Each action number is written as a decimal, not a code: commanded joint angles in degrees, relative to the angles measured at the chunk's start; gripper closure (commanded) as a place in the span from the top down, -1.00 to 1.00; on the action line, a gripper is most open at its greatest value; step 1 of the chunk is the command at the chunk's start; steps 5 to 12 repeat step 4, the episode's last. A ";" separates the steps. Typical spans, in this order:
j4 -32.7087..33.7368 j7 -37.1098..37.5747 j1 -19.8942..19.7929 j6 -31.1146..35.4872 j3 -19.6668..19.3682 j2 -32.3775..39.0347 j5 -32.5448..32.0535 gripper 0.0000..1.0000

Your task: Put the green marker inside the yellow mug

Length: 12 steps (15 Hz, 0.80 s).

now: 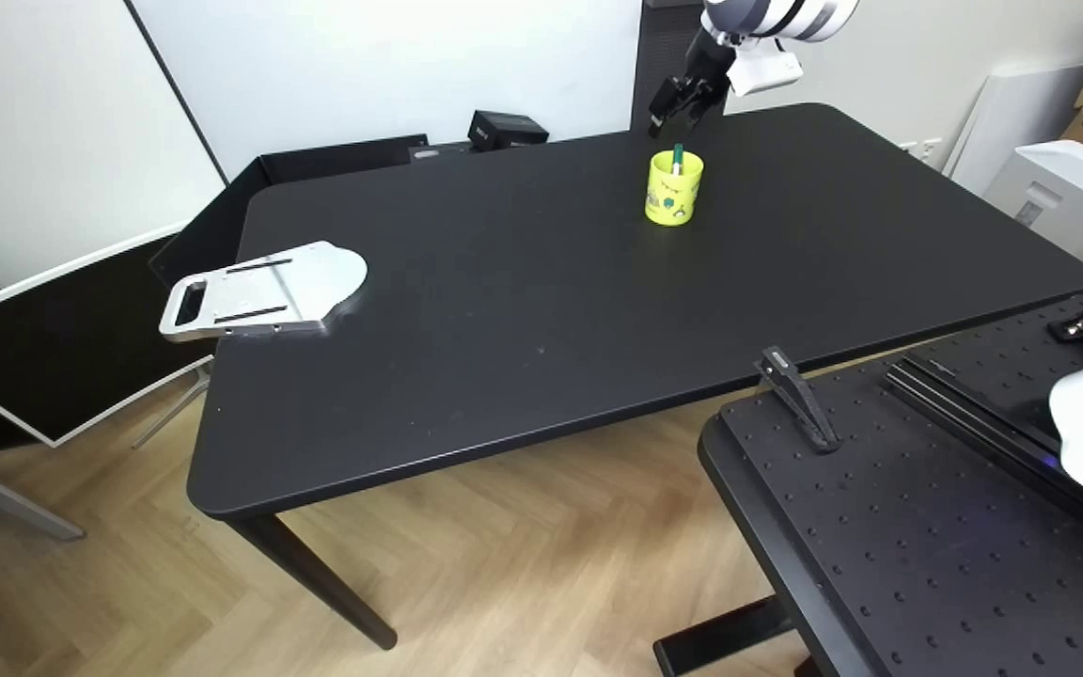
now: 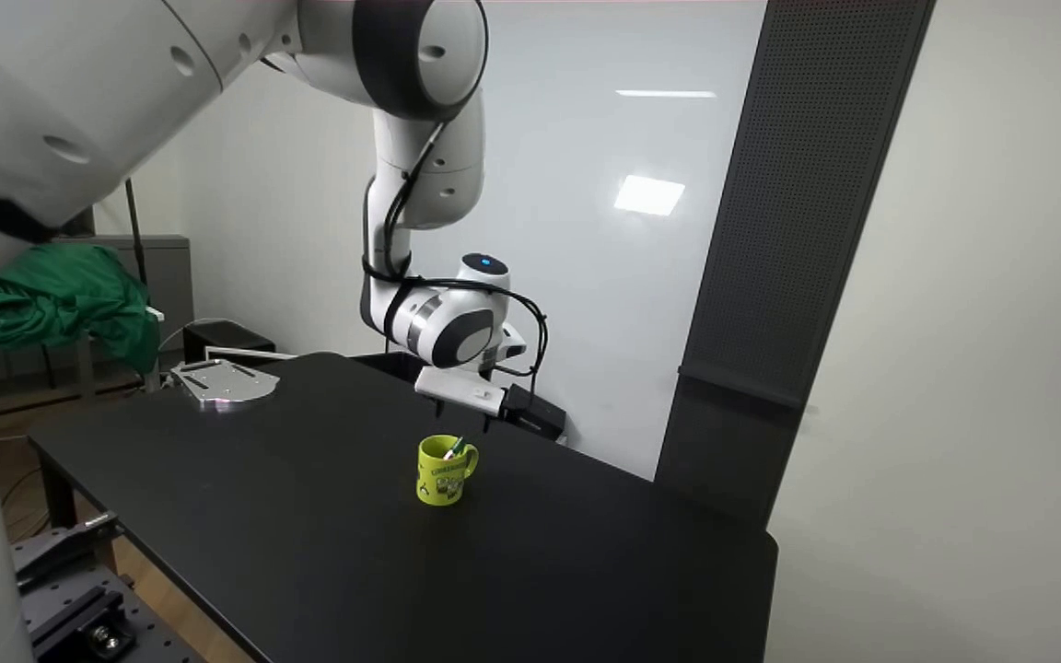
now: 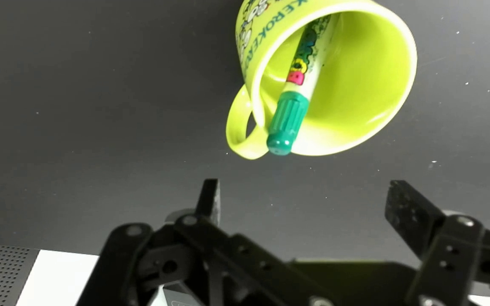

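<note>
The yellow mug (image 1: 671, 199) stands upright on the black table in both exterior views (image 2: 438, 481). The green marker leans inside it, its green cap above the rim (image 1: 678, 156) in both exterior views (image 2: 455, 448). In the wrist view the marker (image 3: 292, 110) lies against the inner wall of the mug (image 3: 364, 85), cap near the handle side. Its lower end is hidden in the mug. My gripper (image 3: 304, 199) (image 2: 462, 416) is open and empty, its fingers wide apart and clear of mug and marker. In both exterior views it hovers above and behind the mug.
A silver flat metal plate (image 1: 288, 287) lies at the far end of the black table (image 1: 504, 291), also in an exterior view (image 2: 227, 382). A black box (image 1: 506, 131) is behind the table's back edge. A whiteboard (image 2: 586, 276) rises behind the arm.
</note>
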 commanded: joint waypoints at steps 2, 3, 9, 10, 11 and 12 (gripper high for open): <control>0.11 0.72 -0.11 -0.25 0.06 -0.12 -0.90 1.00; 0.11 0.72 -0.11 -0.19 0.07 0.10 -1.03 1.00; 0.11 0.72 -0.09 -0.14 0.07 0.30 -1.17 1.00; 0.11 0.72 -0.09 -0.14 0.07 0.30 -1.17 1.00; 0.11 0.72 -0.09 -0.14 0.07 0.30 -1.17 1.00; 0.11 0.72 -0.09 -0.14 0.07 0.30 -1.17 1.00</control>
